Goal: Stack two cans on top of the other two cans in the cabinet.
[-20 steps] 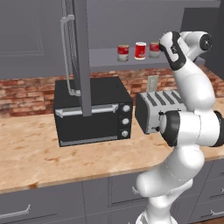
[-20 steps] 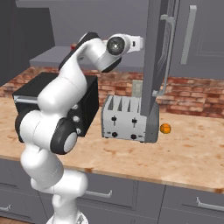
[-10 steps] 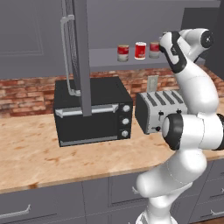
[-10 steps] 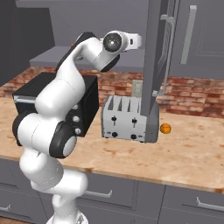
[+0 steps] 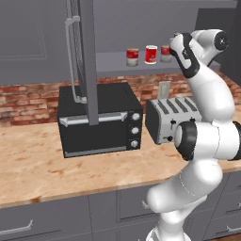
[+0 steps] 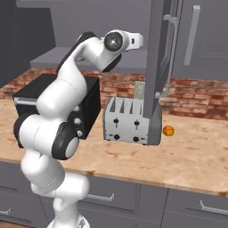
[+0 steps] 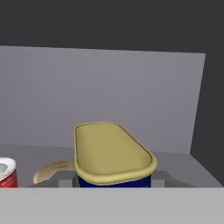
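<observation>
My gripper [image 7: 112,183] is shut on the squat dark-blue can with a yellow top [image 7: 111,151], which stands between the fingertips [image 7: 65,182] inside the grey cabinet, over its shelf [image 7: 183,166]. A red-and-white can [image 7: 5,173] sits at the left edge of the hand view, with a tan round patch on the shelf beside it. In the left base view, three red-and-white cans [image 5: 132,57] [image 5: 151,54] [image 5: 165,52] stand in a row on the shelf [image 5: 113,63], and my hand reaches in just right of the last one.
The cabinet's tall door [image 5: 87,70] [image 6: 156,67] hangs open, edge-on, over the black toaster oven [image 5: 99,120]. A silver toaster [image 5: 164,120] [image 6: 127,120] stands under my arm. A small orange ball [image 6: 168,131] lies on the counter [image 6: 196,156].
My hand has risen very slightly at the shelf's right end. The three red cans stand where they were.
</observation>
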Robot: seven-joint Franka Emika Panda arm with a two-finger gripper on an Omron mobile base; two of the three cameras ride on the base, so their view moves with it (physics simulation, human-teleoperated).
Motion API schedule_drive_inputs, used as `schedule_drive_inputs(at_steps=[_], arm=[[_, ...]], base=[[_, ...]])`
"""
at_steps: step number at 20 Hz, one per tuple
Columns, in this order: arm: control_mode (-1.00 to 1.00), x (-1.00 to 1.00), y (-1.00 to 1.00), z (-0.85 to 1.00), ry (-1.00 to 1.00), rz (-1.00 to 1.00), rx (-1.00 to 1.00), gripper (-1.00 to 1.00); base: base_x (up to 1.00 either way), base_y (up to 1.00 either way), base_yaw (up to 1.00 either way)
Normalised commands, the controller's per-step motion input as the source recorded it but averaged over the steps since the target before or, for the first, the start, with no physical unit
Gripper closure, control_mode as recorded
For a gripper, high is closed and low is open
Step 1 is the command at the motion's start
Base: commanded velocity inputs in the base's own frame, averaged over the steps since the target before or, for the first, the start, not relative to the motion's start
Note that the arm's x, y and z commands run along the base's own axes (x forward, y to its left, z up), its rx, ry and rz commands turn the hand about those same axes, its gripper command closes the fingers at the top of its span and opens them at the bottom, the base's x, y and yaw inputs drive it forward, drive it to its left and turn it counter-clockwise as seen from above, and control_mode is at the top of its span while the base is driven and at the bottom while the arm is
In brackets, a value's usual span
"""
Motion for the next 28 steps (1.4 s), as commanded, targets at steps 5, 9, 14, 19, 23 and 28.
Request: schedule_drive_inputs(at_steps=[5, 9, 14, 19, 23, 28], arm=[[-1.0, 0.2, 0.2, 0.03, 0.0, 0.0, 0.0, 1.0], [-1.0, 0.12, 0.11, 0.14, 0.0, 0.0, 0.0, 1.0], [-1.0, 0.0, 0.0, 0.34, 0.0, 0.0, 0.0, 1.0], [-1.0, 0.0, 0.01, 0.14, 0.0, 0.0, 0.0, 1.0], [-1.0, 0.0, 0.1, -0.05, 0.01, 0.0, 0.0, 1.0], [-1.0, 0.0, 0.2, -0.25, 0.0, 0.0, 0.0, 1.0]], base=[[0.0, 0.0, 0.0], [0.0, 0.0, 0.0], [0.0, 0.0, 0.0], [0.0, 0.0, 0.0], [0.0, 0.0, 0.0], [0.0, 0.0, 0.0]])
